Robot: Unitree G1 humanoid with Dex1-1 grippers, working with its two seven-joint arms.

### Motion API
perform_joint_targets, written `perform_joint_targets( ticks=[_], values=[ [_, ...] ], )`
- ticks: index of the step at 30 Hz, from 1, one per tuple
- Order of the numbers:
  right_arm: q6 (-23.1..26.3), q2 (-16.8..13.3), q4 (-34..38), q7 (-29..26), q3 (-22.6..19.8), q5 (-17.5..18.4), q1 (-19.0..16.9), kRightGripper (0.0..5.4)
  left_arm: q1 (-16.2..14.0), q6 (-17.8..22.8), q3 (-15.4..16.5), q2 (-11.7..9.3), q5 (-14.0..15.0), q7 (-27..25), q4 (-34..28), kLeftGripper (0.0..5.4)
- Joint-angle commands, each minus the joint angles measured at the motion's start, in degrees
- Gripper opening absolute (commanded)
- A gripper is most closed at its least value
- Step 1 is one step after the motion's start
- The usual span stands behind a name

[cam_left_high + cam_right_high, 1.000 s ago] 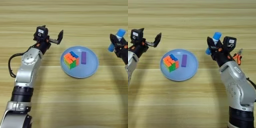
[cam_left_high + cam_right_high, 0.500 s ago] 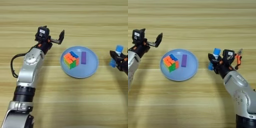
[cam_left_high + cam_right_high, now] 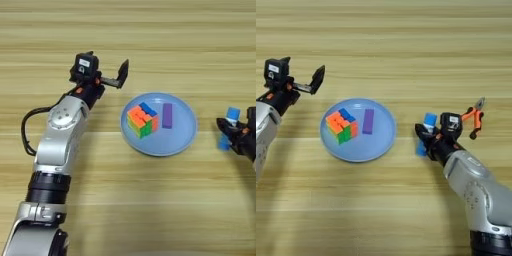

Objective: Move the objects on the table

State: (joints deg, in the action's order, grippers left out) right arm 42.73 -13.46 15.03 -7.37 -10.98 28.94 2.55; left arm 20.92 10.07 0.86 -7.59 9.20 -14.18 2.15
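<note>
A: Item one, right gripper (image 3: 425, 136): low over the table (image 3: 406, 40), just right of the pale blue plate (image 3: 385, 140), black fingers closed around the blue stick (image 3: 426, 133). Stick is held nearly flat, lighter cap at one end, lower end at or almost at the wood.

B: Item two, left gripper (image 3: 107, 80): held above the table beyond the plate's far left rim, fingers spread apart, holding nothing. Parked, by the look of it.

A: Plate contents: a multicoloured cube (image 3: 142, 120) and a purple block (image 3: 167, 115), lying apart.

B: Handling note for the stick, offered as judgement: if it is being set down, keep it level, let its side rest on the wood before the fingers part, and open slowly; a slim piece may roll toward the plate.

A: Small orange item (image 3: 474, 116): beside the right wrist. It lies on the table and does not belong to the arm.

B: Not legible: the stick's contact with the wood, hidden behind the fingers. In the left eye view the right arm is cut off by the edge.
</note>
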Motion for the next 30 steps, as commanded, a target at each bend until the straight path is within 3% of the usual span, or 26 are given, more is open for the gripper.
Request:
perform_joint_targets(
  ticks=[1,11,24,30],
  values=[
    [-2.3,0.2,-3.3,-0.5,1.8,-2.8,2.2,1.40,0.3,-0.2,0.1,-0.2,-0.4,0.1,-0.2,5.40],
    [-6.9,0.8,-10.9,-1.6,3.2,-6.8,4.5,1.40,0.2,-0.3,0.2,-0.2,-0.4,0.2,-0.3,5.40],
    [-12.1,2.2,-23.2,-3.4,3.9,-9.4,8.2,1.40,-0.1,-0.3,0.3,-0.2,-0.3,0.3,-0.7,5.40],
    [-14.4,3.1,-25.4,-4.1,4.8,-10.4,8.6,1.40,-0.2,-0.1,0.4,-0.2,-0.3,0.4,-1.1,5.40]
  ],
)
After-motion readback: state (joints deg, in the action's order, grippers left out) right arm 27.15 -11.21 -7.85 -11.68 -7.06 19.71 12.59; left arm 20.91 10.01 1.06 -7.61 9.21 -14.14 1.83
